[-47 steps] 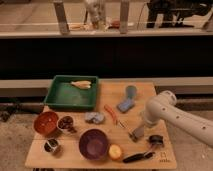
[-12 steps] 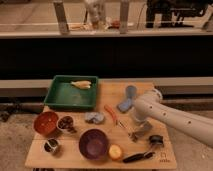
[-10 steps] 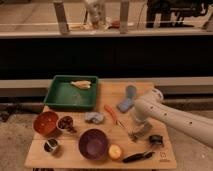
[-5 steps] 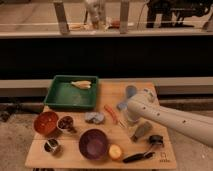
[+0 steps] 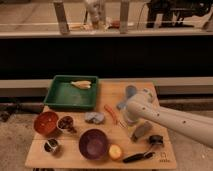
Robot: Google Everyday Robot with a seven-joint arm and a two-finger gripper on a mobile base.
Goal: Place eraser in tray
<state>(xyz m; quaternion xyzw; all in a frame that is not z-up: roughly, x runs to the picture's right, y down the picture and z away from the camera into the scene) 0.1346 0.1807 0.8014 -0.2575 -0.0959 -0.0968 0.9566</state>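
Eraser (image 5: 141, 131), best guess: the gray oblong block lying flat on the wooden bench (image 5: 109, 93), right front area, tilted on a diagonal. It has a dull matte surface and rounded ends. It sits well apart from the tray (image 5: 61, 96) and not in it. Which small gray item is the eraser is not fully certain.

The claw (image 5: 129, 119) hangs at the end of the smooth white tube-shaped arm (image 5: 170, 120), which comes in from the right. It is low over the bench middle, just up-left of the gray block and right beside a thin red stick (image 5: 111, 114). Spread or pressed together: cannot tell. Contact with the block: none.

The tray is green, rectangular, with raised walls and a plastic look, at the back left of the bench. A pale yellowish elongated item (image 5: 81, 84) lies inside near its back wall.

- A blue soft-looking object (image 5: 128, 94) lies behind the arm end.
- A gray-blue lump (image 5: 94, 117) lies left of the red stick.
- An orange round bowl (image 5: 46, 123) stands at the left edge.
- A small bowl (image 5: 66, 124) with dark contents stands just beside it.
- A small cup (image 5: 51, 145) stands at front left.
- A purple round bowl (image 5: 93, 144) stands at front center.
- A round yellow-orange fruit (image 5: 115, 151) touches or nearly touches its right side.
- A black marker (image 5: 137, 157) lies at front right.
- A small dark object (image 5: 155, 140) lies just above it.
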